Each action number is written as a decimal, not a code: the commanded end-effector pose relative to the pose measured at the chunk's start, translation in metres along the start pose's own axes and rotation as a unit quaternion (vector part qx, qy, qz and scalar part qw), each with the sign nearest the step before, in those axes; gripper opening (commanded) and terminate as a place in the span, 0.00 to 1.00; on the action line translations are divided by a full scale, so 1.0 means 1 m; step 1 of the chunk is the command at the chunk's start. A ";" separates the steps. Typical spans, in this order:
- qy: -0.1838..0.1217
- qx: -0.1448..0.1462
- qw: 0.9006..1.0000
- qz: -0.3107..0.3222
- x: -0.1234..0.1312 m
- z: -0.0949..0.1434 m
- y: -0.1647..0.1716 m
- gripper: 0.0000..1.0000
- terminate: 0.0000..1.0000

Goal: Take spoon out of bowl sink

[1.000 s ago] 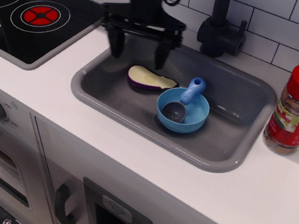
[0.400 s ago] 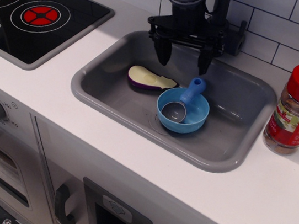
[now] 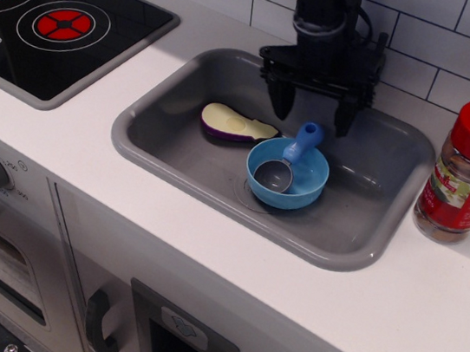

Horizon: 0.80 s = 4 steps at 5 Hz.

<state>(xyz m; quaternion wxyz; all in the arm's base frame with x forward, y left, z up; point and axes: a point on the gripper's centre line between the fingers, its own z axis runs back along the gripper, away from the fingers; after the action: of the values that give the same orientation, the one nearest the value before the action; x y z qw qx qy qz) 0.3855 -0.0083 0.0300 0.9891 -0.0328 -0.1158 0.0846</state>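
Note:
The spoon [image 3: 294,152] has a blue handle and a grey metal cup. It lies in the light-blue bowl [image 3: 288,175], with its handle sticking out over the bowl's far rim. The bowl stands in the middle of the grey sink [image 3: 178,146]. My gripper [image 3: 312,117] is open and empty. It hangs just above and behind the spoon's handle tip, one finger on each side of it, not touching it.
A purple eggplant half [image 3: 233,124] lies in the sink, left of the bowl. The black faucet [image 3: 370,55] stands behind my gripper. A red-lidded jar [image 3: 468,170] stands on the counter at the right. The black stovetop [image 3: 51,19] is at the left.
My gripper has moved right and down, from over the sink's far left corner to above the spoon's handle. It stayed open. The spoon, bowl and eggplant have not moved.

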 end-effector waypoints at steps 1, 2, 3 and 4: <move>-0.024 0.015 1.000 -0.004 0.006 0.004 -0.011 1.00 0.00; -0.025 0.029 0.999 -0.012 0.003 -0.001 -0.008 1.00 0.00; -0.023 0.038 0.999 -0.012 0.001 -0.004 -0.007 1.00 0.00; -0.020 0.044 0.999 0.004 0.002 -0.005 -0.007 1.00 0.00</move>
<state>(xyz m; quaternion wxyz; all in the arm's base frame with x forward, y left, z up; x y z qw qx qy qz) 0.3832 -0.0118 0.0111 0.9889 0.0145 -0.1117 0.0970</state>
